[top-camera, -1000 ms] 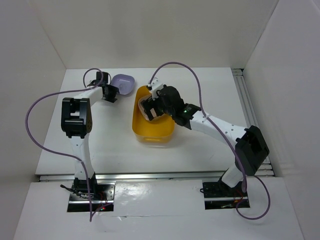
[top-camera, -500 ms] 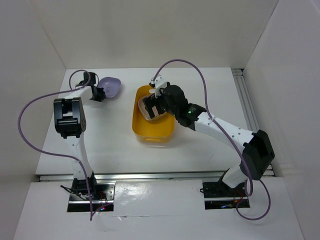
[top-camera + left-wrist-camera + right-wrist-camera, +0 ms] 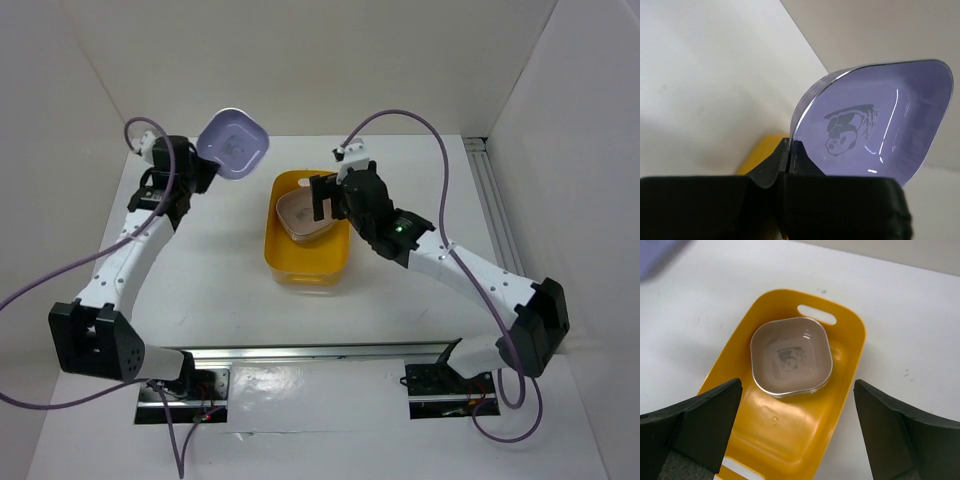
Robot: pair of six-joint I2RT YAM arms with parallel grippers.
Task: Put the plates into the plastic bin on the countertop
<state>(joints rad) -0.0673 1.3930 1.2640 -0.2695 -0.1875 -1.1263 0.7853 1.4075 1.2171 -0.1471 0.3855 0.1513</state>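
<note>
Since half a second ago, our left pincer (image 3: 197,162) has lifted the lavender plate (image 3: 233,143) clear of the desk (image 3: 220,290). It clamps the rim, the plate tilted, just left of the plastic bin (image 3: 305,272). Farther right, our right pincer (image 3: 325,197) has drawn back, wide and empty, leaving the brown plate (image 3: 303,215) in the bin's far end. We judge one plate delivered, with lavender next.

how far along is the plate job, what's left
Done: one brownish plate lies in the yellow bin, and the right gripper above it is open. In hand: the left gripper is shut on the rim of the lavender plate, held off the countertop. Left: lower it into the bin. No other plates show.
</note>
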